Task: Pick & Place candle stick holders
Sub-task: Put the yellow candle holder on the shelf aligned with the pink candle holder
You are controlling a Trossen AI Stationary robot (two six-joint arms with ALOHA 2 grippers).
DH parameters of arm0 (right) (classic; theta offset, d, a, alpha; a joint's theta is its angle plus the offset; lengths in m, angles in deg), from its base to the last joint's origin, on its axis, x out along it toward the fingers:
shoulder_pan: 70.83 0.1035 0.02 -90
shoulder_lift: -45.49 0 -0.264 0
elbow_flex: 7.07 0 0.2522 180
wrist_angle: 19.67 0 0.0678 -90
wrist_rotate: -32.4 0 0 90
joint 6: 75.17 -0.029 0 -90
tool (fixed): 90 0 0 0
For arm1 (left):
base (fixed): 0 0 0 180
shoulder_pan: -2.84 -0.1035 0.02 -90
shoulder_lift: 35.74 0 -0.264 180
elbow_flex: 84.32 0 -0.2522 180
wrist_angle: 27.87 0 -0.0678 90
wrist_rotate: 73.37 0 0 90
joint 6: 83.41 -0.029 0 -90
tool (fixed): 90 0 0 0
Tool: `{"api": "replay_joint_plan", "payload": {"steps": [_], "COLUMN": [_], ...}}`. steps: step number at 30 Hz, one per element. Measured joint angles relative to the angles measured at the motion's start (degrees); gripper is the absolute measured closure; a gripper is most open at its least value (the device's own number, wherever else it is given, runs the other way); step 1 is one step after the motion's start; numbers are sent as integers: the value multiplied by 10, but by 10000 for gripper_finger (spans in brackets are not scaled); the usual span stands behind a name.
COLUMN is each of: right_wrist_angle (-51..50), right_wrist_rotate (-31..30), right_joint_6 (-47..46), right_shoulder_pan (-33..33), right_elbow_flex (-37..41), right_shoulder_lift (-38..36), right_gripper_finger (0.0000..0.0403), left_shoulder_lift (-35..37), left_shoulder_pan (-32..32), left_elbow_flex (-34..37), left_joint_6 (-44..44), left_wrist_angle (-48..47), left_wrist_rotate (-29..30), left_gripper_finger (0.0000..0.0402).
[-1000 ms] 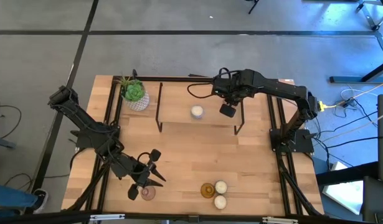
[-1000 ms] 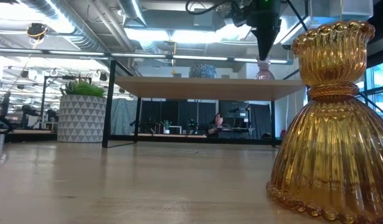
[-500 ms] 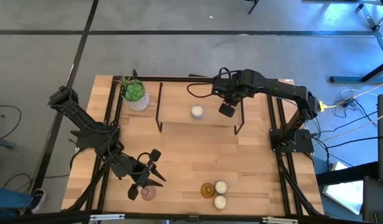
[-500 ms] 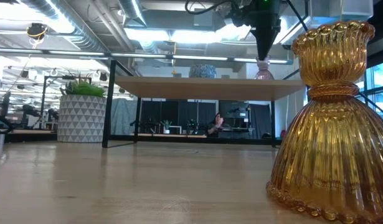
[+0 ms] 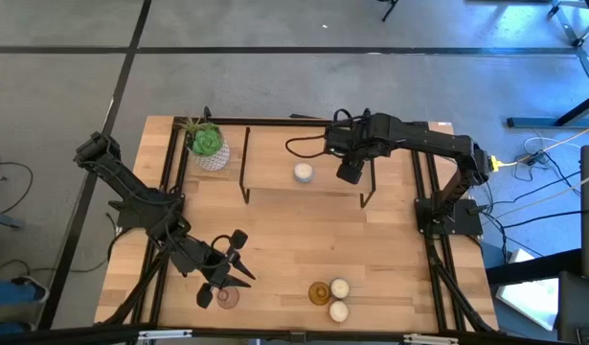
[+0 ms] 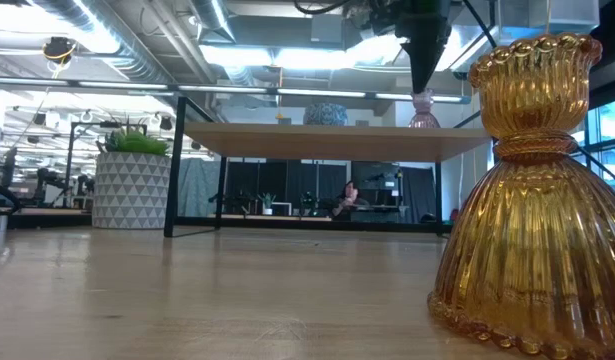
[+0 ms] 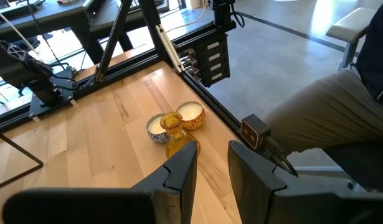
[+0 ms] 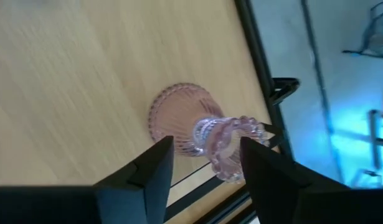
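Observation:
A pink glass holder (image 8: 191,121) stands upright by its round base on the raised wooden shelf (image 5: 275,158); it also shows in the low view (image 6: 423,108). My right gripper (image 8: 207,146) is open just above it, pointing down, a finger on either side of its flared rim. A cream-white holder (image 5: 303,172) stands on the shelf to its left. My left gripper (image 5: 242,257) is open and empty at the table's near left, beside a second pink holder (image 5: 227,297). The amber holder (image 5: 319,293) and two cream-white ones (image 5: 339,287) (image 5: 338,310) stand at the near edge.
A green plant in a white patterned pot (image 5: 207,144) stands at the table's far left corner. The shelf rests on thin black bars (image 5: 244,168). A seated person's leg (image 7: 340,124) shows beyond the table's edge in the left wrist view.
My right gripper has opened wider above the pink holder on the shelf. The holder has stayed upright where it was.

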Motion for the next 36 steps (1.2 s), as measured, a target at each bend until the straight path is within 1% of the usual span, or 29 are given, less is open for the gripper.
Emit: {"api": "replay_joint_plan", "payload": {"steps": [2, 5, 13, 16, 18, 26, 28, 30, 36], "right_wrist_angle": [0, -4, 9, 30, 54, 154, 177, 194, 233], "right_wrist_rotate": [-16, -25, -27, -2, 27, 195, 226, 240, 241], "right_joint_6": [0, 0, -6, -9, -9, -9, -9, -9, -39], "right_shoulder_pan": [6, 11, 31, 47, 60, 141, 165, 193, 278], "right_elbow_flex": [0, -6, -52, -67, -71, -60, -57, -55, -53], "right_shoulder_lift": [0, 1, 1, 1, 1, 3, 3, 3, 3], "right_gripper_finger": [213, 212, 212, 212, 212, 212, 212, 212, 212], "left_shoulder_lift": [0, 0, 0, 0, 0, 0, 0, 0, 0], "left_shoulder_pan": [0, -3, -9, -9, -9, -9, -9, -9, -9], "left_elbow_flex": [0, 0, 0, 0, 0, 0, 0, 0, 0], "left_joint_6": [0, 0, 0, 0, 0, 0, 0, 1, 1], "left_wrist_angle": [0, 0, -2, -2, -2, -2, -2, -2, 1], "left_wrist_rotate": [0, 0, 0, 0, 0, 0, 0, 0, 0], "left_gripper_finger": [316, 316, 316, 316, 316, 316, 316, 316, 316]}}
